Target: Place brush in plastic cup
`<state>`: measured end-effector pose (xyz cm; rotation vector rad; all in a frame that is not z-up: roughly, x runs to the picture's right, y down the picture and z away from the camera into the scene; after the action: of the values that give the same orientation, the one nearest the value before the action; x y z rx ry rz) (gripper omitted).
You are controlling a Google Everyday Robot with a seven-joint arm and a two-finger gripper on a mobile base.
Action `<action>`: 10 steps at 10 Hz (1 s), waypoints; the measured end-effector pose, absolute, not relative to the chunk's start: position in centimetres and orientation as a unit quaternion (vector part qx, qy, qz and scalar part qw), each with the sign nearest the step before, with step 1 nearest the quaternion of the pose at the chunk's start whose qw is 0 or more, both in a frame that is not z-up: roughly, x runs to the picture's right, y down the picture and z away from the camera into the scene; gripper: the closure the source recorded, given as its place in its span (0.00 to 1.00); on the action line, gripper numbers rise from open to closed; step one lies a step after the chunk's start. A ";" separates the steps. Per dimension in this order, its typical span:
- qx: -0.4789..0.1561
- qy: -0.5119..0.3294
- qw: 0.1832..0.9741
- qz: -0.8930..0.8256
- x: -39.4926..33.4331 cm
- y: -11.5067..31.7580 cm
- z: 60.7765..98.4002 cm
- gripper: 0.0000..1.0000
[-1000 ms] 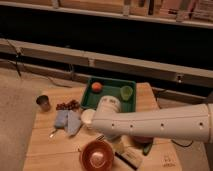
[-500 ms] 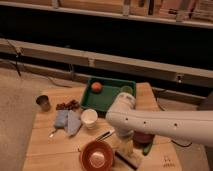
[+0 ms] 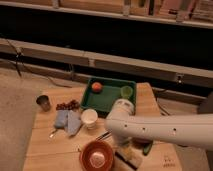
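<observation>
A wooden bench (image 3: 50, 150) carries everything. My white arm (image 3: 165, 130) lies across its right half, reaching in from the right and bending down near the front edge, because the brush (image 3: 129, 159) sits there: a tan block just right of the red bowl (image 3: 96, 156). A green tray (image 3: 107, 101) at the back holds the green cup (image 3: 126, 91), which I judge to be the plastic cup; a white cup (image 3: 90, 118) stands nearer, in front of the tray. My tool (image 3: 127, 148) hangs right over the brush, mostly hidden beneath the arm, so I cannot tell whether it is spread, closed or gripping. The brush is not yet in any cup.
</observation>
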<state>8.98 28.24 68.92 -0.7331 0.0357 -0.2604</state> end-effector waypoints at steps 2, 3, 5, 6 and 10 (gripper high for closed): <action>-0.352 0.040 0.929 -0.110 9.3 28.7 69.0 0.20; -0.351 0.048 0.929 -0.102 9.7 28.8 69.1 0.20; -0.352 0.062 0.930 -0.081 10.8 29.1 69.8 0.20; -0.356 0.065 0.930 -0.070 11.4 29.2 70.3 0.20; -0.385 0.006 0.922 -0.042 12.2 30.2 72.2 0.20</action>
<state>12.16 30.22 72.18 -0.7899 0.0130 -0.0862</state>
